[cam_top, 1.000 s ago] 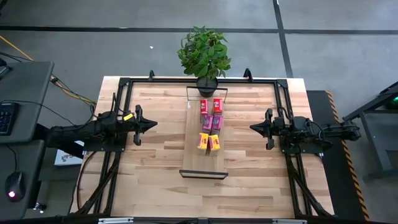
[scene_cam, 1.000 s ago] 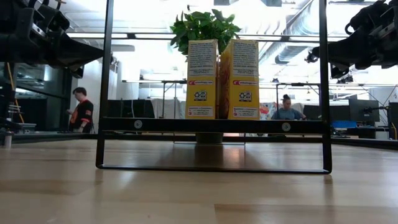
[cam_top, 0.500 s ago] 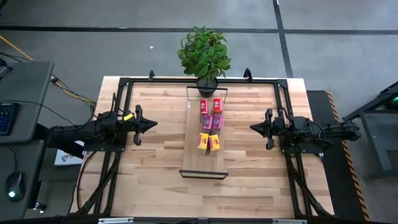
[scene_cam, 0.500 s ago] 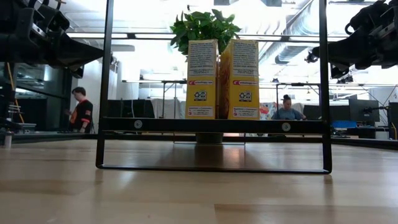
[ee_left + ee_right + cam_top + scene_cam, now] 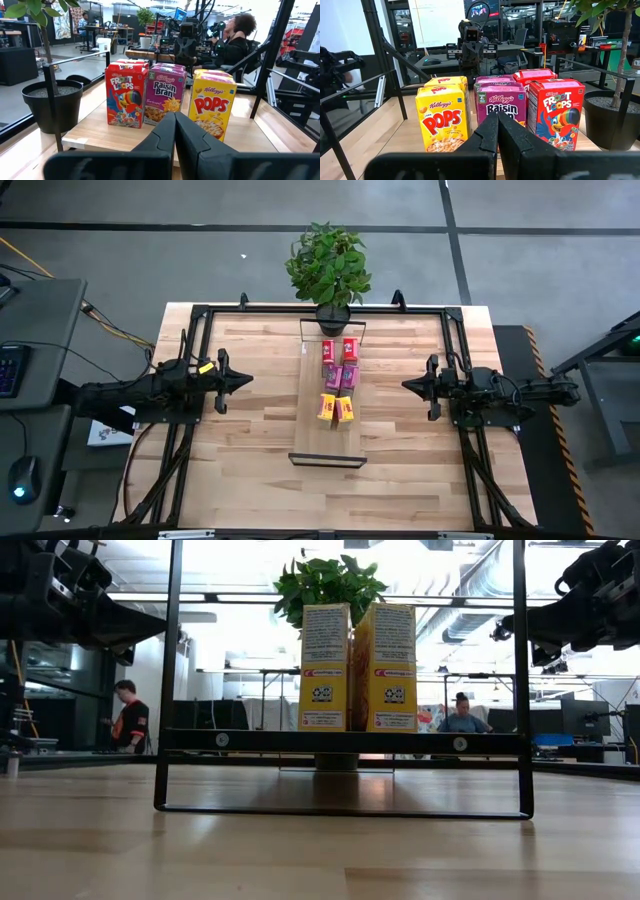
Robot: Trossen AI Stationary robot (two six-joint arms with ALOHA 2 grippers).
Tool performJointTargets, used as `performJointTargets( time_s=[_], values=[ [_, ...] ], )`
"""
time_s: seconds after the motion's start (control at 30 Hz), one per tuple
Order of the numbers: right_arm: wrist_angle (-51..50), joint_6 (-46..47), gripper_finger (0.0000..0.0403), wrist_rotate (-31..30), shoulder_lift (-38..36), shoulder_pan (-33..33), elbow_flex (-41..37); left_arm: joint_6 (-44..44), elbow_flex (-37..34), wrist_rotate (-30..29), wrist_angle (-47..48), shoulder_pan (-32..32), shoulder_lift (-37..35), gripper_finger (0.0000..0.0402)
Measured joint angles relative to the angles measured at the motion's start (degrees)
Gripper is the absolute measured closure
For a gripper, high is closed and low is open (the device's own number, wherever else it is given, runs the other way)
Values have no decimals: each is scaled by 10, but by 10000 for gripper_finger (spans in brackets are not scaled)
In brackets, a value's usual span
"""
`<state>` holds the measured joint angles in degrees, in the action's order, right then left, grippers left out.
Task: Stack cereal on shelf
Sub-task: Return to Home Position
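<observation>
The cereal stands upright on its bases on the shelf (image 5: 328, 442), a light-wood plank running near to far at the table's middle. The boxes form three pairs: red (image 5: 336, 348) farthest, pink (image 5: 340, 375) in the middle, yellow (image 5: 337, 408) nearest. The left wrist view shows the red (image 5: 125, 100), pink (image 5: 162, 100) and yellow (image 5: 215, 107) boxes side by side. My left gripper (image 5: 245, 380) is shut, level, well to the left of the shelf. My right gripper (image 5: 408, 385) is shut, level, well to its right. Neither holds anything.
A potted plant (image 5: 330, 270) stands at the shelf's far end. A black metal frame (image 5: 200, 315) runs round the table top. Bare wood lies between each gripper and the shelf. People (image 5: 130, 715) are in the room beyond the table.
</observation>
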<state>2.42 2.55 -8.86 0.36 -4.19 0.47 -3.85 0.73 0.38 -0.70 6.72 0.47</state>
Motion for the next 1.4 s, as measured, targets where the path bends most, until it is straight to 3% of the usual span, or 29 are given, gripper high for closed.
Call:
performJointTargets(
  time_s=[1.4],
  values=[
    [0,0,402,0,0,0,0,0,0,0,0,0,11,401]
  ],
)
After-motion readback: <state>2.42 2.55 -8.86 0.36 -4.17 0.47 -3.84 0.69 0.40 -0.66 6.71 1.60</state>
